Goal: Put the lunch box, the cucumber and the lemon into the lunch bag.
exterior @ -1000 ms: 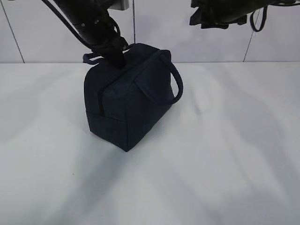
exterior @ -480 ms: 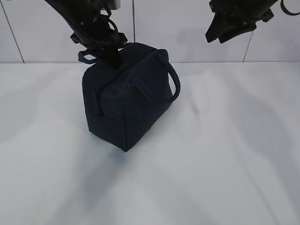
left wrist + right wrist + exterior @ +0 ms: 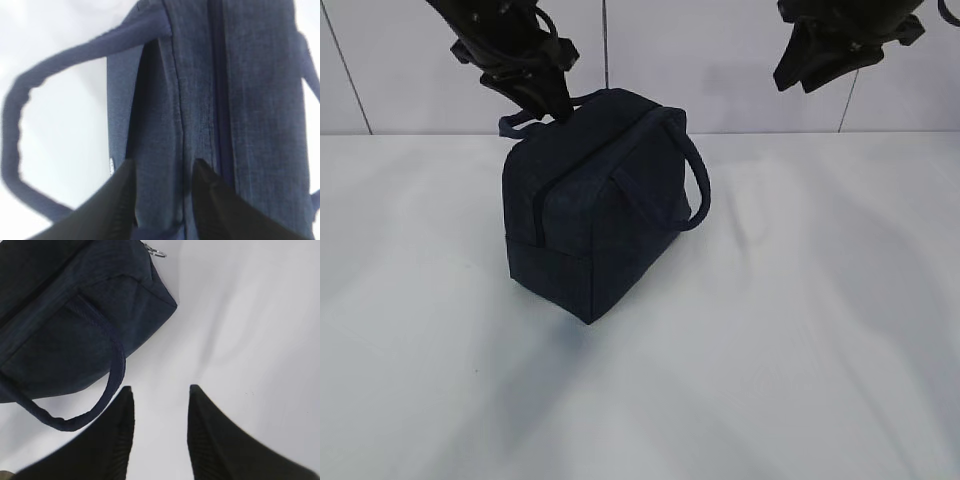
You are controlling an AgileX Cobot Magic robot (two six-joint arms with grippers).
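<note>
The dark navy lunch bag (image 3: 590, 220) stands on the white table with its top zipper (image 3: 217, 100) closed. My left gripper (image 3: 548, 105) hangs open just above the bag's far top edge. In the left wrist view its jaws (image 3: 162, 167) stand apart over the bag's fabric (image 3: 260, 100), gripping nothing. My right gripper (image 3: 810, 75) is open high up at the right, over bare table (image 3: 160, 390), with the bag (image 3: 65, 320) to its left. The lunch box, the cucumber and the lemon are out of view.
One loop handle (image 3: 692, 190) hangs off the bag's right side, and the other (image 3: 20, 125) droops behind it. A silver ring pull (image 3: 157, 252) sits at the bag's end. White table (image 3: 800, 330) spreads around the bag, with a tiled wall (image 3: 700, 60) behind.
My left gripper opened, let go of the bag's top and rose a little. My right gripper shifted slightly to the right.
</note>
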